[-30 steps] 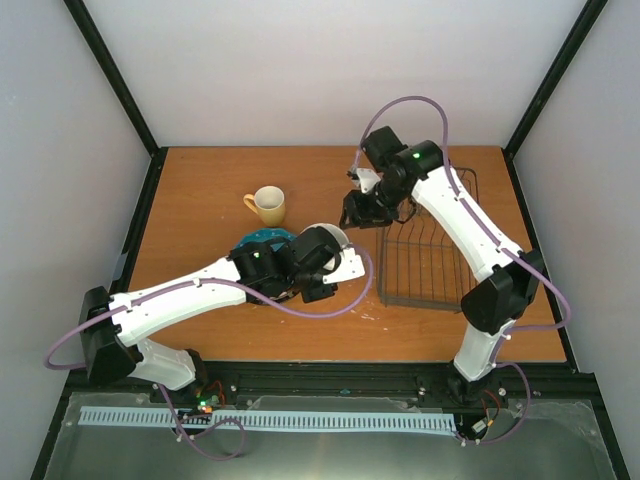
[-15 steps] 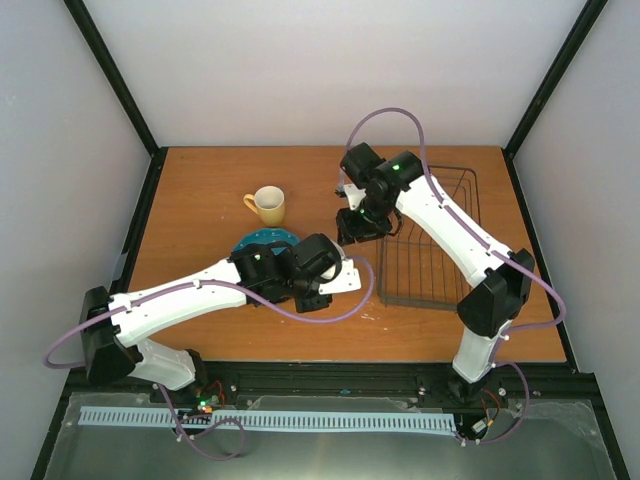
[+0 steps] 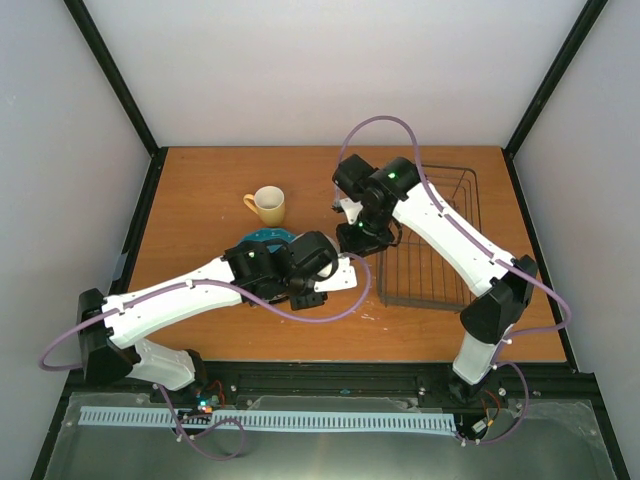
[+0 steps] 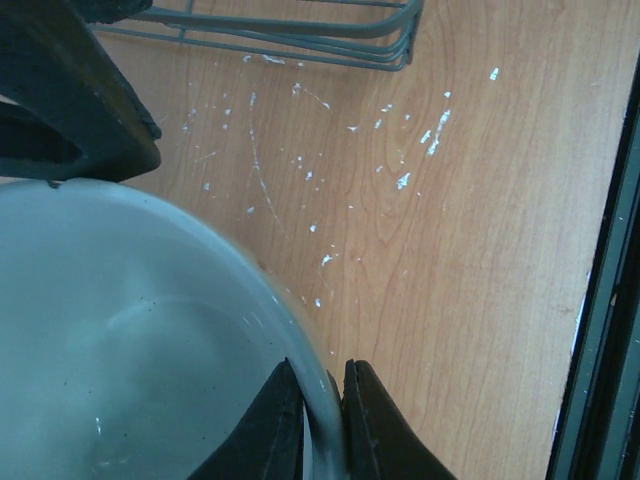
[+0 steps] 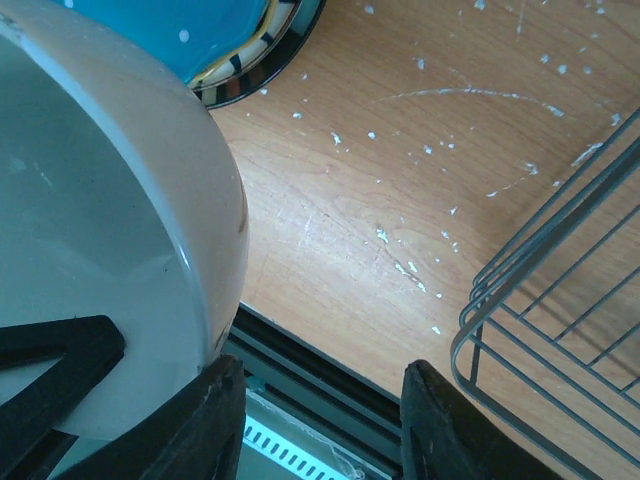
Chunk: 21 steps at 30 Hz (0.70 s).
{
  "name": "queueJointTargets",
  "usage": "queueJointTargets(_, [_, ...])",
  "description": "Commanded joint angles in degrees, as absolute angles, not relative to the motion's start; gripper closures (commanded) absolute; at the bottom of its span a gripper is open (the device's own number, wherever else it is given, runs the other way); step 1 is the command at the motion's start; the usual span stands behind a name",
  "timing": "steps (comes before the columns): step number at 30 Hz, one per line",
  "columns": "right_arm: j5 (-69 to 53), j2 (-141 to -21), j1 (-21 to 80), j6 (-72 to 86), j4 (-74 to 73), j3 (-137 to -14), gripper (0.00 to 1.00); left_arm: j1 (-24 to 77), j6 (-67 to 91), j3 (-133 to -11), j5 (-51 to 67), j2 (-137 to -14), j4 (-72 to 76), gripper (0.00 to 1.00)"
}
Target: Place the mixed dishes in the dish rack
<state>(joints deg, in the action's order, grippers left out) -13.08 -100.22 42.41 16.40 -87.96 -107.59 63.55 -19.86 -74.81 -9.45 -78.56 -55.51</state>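
My left gripper [image 4: 322,420] is shut on the rim of the small cream-white bowl [image 4: 130,340], held above the table beside the dish rack [image 3: 430,240]. My right gripper [image 5: 330,425] is open. Its left finger [image 5: 215,420] rests against the bowl's outer wall [image 5: 100,230], while the other finger stands clear over the table. The teal dotted plate [image 5: 210,30] lies on the black-striped white plate [image 5: 262,58], just behind the bowl. The yellow mug [image 3: 268,205] stands upright further back left. From above, both grippers [image 3: 335,275] [image 3: 356,238] meet at the rack's left side and the arms hide the bowl.
The dark wire rack's near-left corner [image 5: 560,300] lies right of my right gripper, and its front bar [image 4: 280,25] is ahead of the left one. White scuffs mark the wooden table [image 4: 440,250]. A black rail [image 4: 600,330] edges the table's near side.
My right arm has moved level toward the near edge, beside the bowl, its jaws narrowing. The left arm has shifted slightly toward the near edge with the bowl.
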Motion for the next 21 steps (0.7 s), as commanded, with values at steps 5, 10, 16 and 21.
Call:
queueJointTargets(5, [-19.18, -97.43, 44.26, 17.63, -86.40, -114.80, 0.51, 64.16, -22.51, -78.24, -10.38, -77.21, -46.09, 0.99])
queueJointTargets(10, [-23.60, -97.73, 44.12, 18.34, -86.37, -115.82, 0.51, 64.16, -22.59, -78.79, -10.07, -77.24, -45.84, 1.00])
queueJointTargets(16, [-23.57, -98.09, 44.48, 17.98, -86.39, -115.75, 0.51, 64.16, -22.66, -78.56, -9.84, -77.37, -45.71, 0.99])
queueJointTargets(21, [-17.12, -97.96, 45.18, 17.02, -86.40, -113.30, 0.52, 64.16, -22.74, -79.10, -10.17, -77.27, -46.04, 0.99])
